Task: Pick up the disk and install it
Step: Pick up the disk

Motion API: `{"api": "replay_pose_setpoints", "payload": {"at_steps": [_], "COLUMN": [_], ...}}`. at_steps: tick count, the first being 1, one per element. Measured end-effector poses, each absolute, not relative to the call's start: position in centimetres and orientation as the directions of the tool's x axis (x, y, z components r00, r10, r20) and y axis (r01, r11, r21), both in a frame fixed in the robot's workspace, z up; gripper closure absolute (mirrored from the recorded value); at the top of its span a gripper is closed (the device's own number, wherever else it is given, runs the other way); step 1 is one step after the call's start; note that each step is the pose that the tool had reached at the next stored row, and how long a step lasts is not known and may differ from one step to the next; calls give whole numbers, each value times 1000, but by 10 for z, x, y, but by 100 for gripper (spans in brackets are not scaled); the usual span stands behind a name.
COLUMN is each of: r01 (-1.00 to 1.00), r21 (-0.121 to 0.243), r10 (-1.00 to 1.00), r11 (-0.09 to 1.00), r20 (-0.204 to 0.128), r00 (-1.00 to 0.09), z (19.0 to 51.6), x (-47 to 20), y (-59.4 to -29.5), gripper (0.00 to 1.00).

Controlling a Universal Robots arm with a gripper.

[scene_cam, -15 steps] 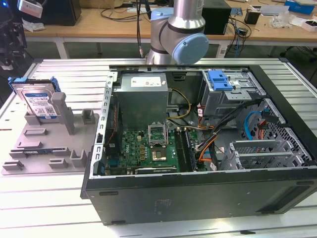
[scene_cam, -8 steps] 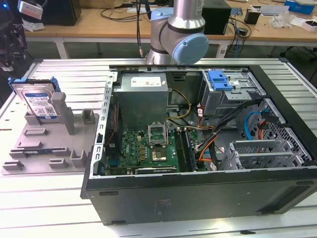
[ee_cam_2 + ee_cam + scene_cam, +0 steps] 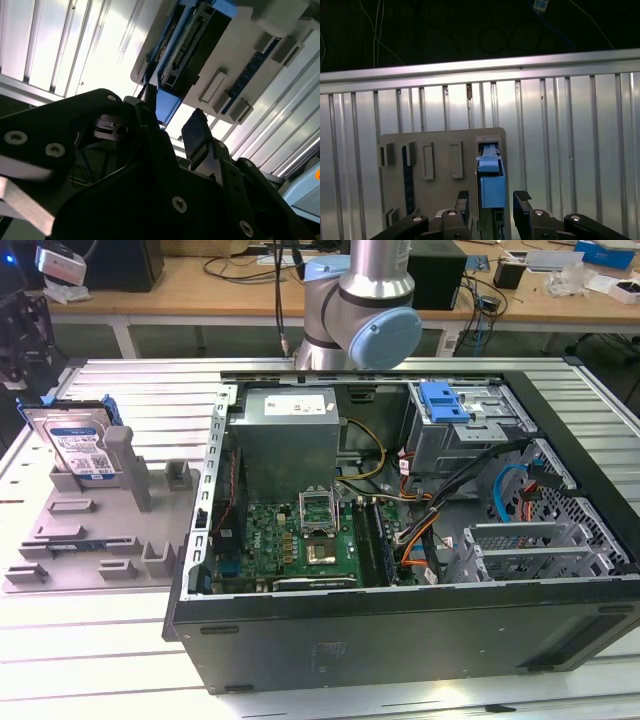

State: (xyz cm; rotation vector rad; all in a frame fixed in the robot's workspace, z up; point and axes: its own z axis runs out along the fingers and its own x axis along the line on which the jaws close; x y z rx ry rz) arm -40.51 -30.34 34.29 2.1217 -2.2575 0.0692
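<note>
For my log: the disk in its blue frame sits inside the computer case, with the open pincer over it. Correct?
Not quite. The exterior view shows the disk standing in the grey holder beside the case, not inside it. The open pincer is over it.

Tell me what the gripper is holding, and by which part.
Nothing is held. The gripper is open, clear of the disk, which stands on edge in the fixture.

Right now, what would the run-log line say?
hand: open, aimed at disk | disk: standing in grey fixture | contact: none
</note>
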Motion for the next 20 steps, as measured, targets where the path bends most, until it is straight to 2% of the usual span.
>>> {"api": "replay_pose_setpoints", "payload": {"at_steps": [20], "r01": [-998], "r21": [-3], "r10": [-997], "r11": [62], "r20": [53], "r00": [-62], "z": [330], "x": [-405], "y": [-303], "gripper": [52]}}
